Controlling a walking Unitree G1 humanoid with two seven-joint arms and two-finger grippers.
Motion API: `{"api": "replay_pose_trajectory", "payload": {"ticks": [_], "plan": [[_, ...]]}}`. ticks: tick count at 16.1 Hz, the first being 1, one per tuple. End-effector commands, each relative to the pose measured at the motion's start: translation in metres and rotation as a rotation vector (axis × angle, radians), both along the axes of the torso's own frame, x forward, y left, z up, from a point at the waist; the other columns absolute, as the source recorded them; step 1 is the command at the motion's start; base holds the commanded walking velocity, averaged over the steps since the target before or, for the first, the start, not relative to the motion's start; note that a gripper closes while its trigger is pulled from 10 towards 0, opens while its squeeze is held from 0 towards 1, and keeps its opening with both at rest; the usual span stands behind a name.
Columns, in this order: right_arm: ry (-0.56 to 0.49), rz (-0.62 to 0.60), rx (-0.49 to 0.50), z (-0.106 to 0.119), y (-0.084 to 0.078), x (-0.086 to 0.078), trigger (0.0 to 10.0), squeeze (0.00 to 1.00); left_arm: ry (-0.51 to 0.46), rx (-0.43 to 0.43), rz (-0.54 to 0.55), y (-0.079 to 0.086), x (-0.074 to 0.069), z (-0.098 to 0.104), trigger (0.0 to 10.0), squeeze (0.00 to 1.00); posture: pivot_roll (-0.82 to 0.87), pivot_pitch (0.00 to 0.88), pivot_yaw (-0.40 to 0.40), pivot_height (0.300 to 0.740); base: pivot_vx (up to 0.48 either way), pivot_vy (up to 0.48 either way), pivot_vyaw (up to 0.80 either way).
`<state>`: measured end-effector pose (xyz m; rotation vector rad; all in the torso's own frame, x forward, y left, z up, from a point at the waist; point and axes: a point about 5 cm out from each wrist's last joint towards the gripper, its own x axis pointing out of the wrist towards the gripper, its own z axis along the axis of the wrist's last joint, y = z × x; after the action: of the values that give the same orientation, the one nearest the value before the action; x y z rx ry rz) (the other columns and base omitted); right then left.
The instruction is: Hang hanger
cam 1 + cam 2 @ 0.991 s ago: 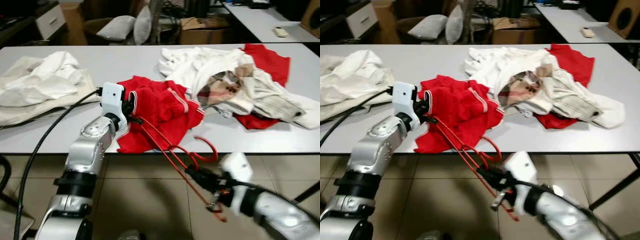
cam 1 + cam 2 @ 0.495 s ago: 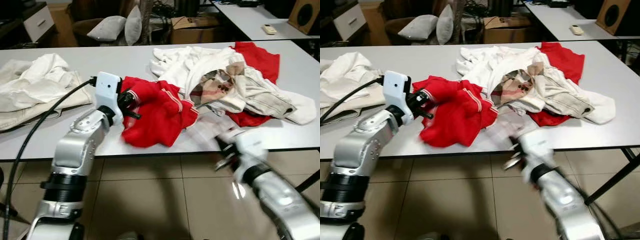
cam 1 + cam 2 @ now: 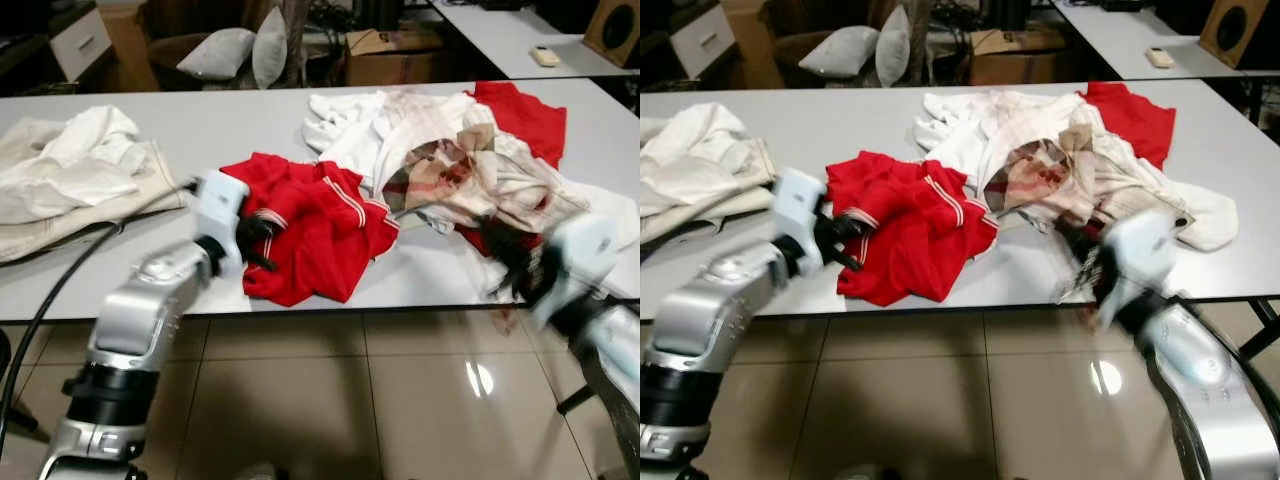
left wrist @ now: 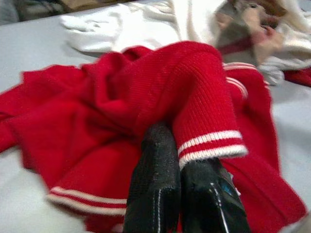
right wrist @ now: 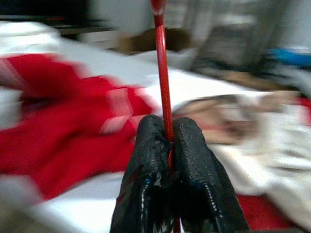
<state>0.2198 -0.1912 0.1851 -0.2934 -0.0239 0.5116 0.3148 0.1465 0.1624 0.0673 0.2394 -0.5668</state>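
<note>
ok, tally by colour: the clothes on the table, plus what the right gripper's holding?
Red garments: 2 (red sweater, red top under the right heap)
White or cream garments: 3 (cream pile, white top, plaid-lined jacket)
Red hanger: 1, in the right gripper
Total: 6, as far as the heaps can be told apart

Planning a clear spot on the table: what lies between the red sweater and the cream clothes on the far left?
In the left eye view, bare grey table lies between the red sweater and the cream clothes; nearer the edge, the left gripper and its cable cross it.
</note>
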Motion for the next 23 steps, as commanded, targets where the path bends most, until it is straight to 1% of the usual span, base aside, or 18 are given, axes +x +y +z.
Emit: {"api": "replay_pose_trajectory", "payload": {"ticks": [1, 2, 3, 4, 6, 7, 8, 9, 10, 11, 13, 14, 15, 17, 19, 21, 22, 23], "plan": [[0.074, 0.154, -0.023, -0.004, 0.007, -0.017, 10.0, 0.0, -0.016, -0.01, 0.024, -0.002, 0.009, 0.006, 0.0, 0.0, -0.05, 0.0, 0.059, 0.74, 0.0, 0.0, 0.0], [0.147, 0.219, -0.068, -0.012, 0.006, -0.03, 10.0, 0.0, -0.025, -0.031, 0.064, -0.004, 0.021, 0.011, 0.0, 0.0, -0.04, 0.0, 0.065, 0.74, 0.0, 0.0, 0.0], [0.188, 0.242, -0.086, -0.016, 0.003, -0.035, 10.0, 0.0, -0.03, -0.046, 0.089, -0.005, 0.029, 0.016, 0.0, 0.0, -0.04, 0.0, 0.078, 0.74, 0.0, 0.0, 0.0], [0.244, 0.272, -0.119, -0.02, -0.002, -0.043, 10.0, 0.0, -0.036, -0.079, 0.147, -0.005, 0.043, 0.025, 0.0, 0.0, -0.04, 0.0, 0.092, 0.74, 0.0, 0.0, 0.0], [0.28, 0.301, -0.131, -0.02, -0.003, -0.049, 10.0, 0.0, -0.059, -0.109, 0.169, -0.003, 0.051, 0.034, 0.0, 0.0, -0.05, 0.0, 0.109, 0.74, 0.0, 0.0, 0.0], [0.293, 0.317, -0.138, -0.02, 0.0, -0.053, 10.0, 0.0, -0.056, -0.183, 0.164, -0.004, 0.052, 0.043, 0.0, 0.0, -0.06, 0.0, 0.095, 0.74, 0.0, 0.0, 0.0], [0.307, 0.33, -0.118, -0.02, 0.003, -0.055, 10.0, 0.0, -0.064, -0.215, 0.167, -0.004, 0.052, 0.048, 0.0, 0.0, -0.06, 0.0, 0.087, 0.74, 0.0, 0.0, 0.0], [0.312, 0.335, -0.12, -0.023, 0.006, -0.054, 10.0, 0.0, -0.076, -0.219, 0.168, -0.004, 0.051, 0.05, 0.0, 0.0, -0.05, 0.0, 0.08, 0.74, 0.0, 0.0, 0.0], [0.331, 0.331, -0.11, -0.035, 0.013, -0.049, 10.0, 0.0, -0.077, -0.231, 0.176, -0.004, 0.05, 0.048, 0.0, 0.0, -0.05, 0.0, 0.074, 0.74, 0.0, 0.0, 0.0], [0.34, 0.331, -0.106, -0.039, 0.016, -0.049, 10.0, 0.0, -0.076, -0.233, 0.177, -0.004, 0.049, 0.047, 0.0, 0.0, -0.05, 0.0, 0.074, 0.74, 0.0, 0.0, 0.0], [0.375, 0.262, -0.084, -0.057, 0.024, -0.036, 10.0, 0.0, -0.08, -0.242, 0.175, -0.01, 0.047, 0.05, 0.0, 0.0, -0.02, 0.0, 0.058, 0.74, 0.0, 0.0, 0.0], [0.378, 0.242, -0.092, -0.062, 0.029, -0.029, 10.0, 0.0, -0.086, -0.242, 0.166, -0.012, 0.046, 0.053, 0.0, 0.0, -0.03, 0.0, 0.053, 0.74, 0.0, 0.0, 0.0], [0.376, 0.235, -0.107, -0.064, 0.031, -0.026, 10.0, 0.0, -0.09, -0.242, 0.16, -0.013, 0.046, 0.055, 0.0, 0.0, -0.03, 0.0, 0.053, 0.74, 0.0, 0.0, 0.0], [0.379, 0.236, -0.157, -0.078, 0.044, -0.011, 10.0, 0.0, -0.113, -0.225, 0.175, -0.014, 0.044, 0.057, 0.0, 0.0, 0.01, 0.0, 0.03, 0.74, 0.0, 0.0, 0.0], [0.363, 0.24, -0.209, -0.083, 0.053, -0.003, 10.0, 0.0, -0.127, -0.234, 0.183, -0.012, 0.041, 0.061, 0.0, 0.0, 0.02, 0.0, 0.022, 0.74, 0.0, 0.0, 0.0], [0.335, 0.153, -0.215, -0.084, 0.051, 0.002, 10.0, 0.0, -0.145, -0.233, 0.197, -0.008, 0.039, 0.065, 0.0, 0.0, 0.02, 0.0, 0.019, 0.74, 0.0, 0.0, 0.0], [0.28, 0.051, -0.225, -0.079, 0.039, 0.008, 10.0, 0.0, -0.153, -0.214, 0.194, -0.004, 0.037, 0.066, 0.0, 0.0, 0.01, 0.0, 0.024, 0.74, 0.0, 0.0, 0.0], [0.228, -0.014, -0.236, -0.073, 0.03, 0.013, 10.0, 0.0, -0.159, -0.192, 0.19, -0.001, 0.036, 0.065, 0.0, 0.0, 0.01, 0.0, 0.025, 0.74, 0.0, 0.0, 0.0]]}}
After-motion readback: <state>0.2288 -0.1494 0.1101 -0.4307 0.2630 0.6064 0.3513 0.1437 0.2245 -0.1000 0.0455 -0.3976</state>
